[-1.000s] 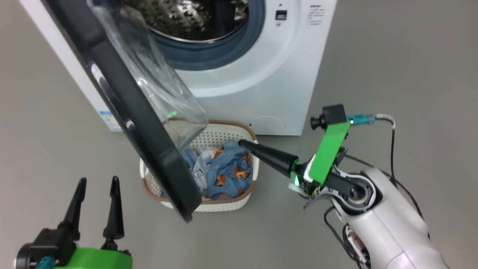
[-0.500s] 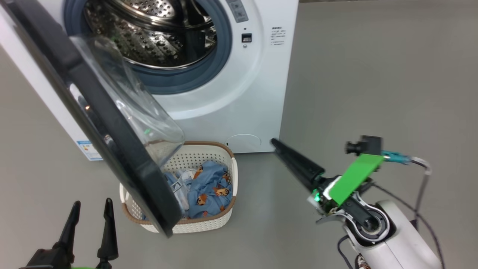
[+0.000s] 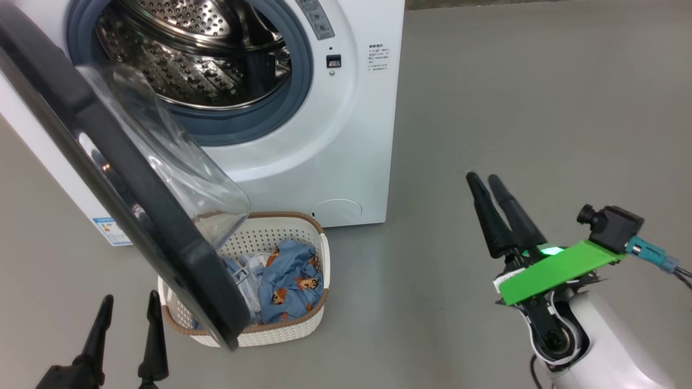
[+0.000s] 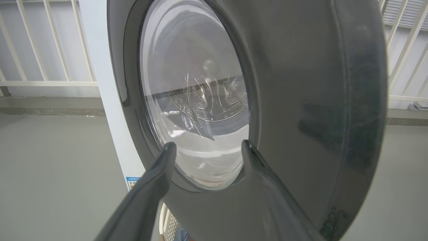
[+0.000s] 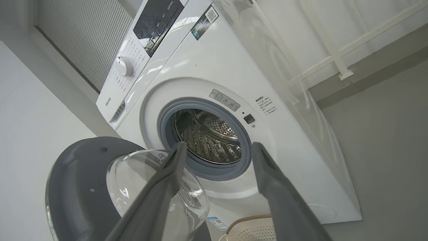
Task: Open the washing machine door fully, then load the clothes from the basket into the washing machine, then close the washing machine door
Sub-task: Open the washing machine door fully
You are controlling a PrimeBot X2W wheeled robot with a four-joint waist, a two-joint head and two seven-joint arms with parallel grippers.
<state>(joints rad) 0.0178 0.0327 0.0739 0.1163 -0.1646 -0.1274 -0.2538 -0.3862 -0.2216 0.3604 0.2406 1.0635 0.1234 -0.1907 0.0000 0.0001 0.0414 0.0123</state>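
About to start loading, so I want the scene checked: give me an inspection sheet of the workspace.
Surface: grey floor under machine and basket.
Job's things: big white front-loading washing machine, its steel drum looks empty; its round glossy black door with clear glass bowl stands open, hiding the left part of the cream perforated plastic basket in the head view; light-blue printed clothes lie in the basket.
Clutter: nothing seen.
Grippers: left gripper open, empty, facing the door's outer side; right gripper open, empty, right of the machine.
Cables: teal-plugged cable at the right wrist camera.
Surroundings: white railing behind.
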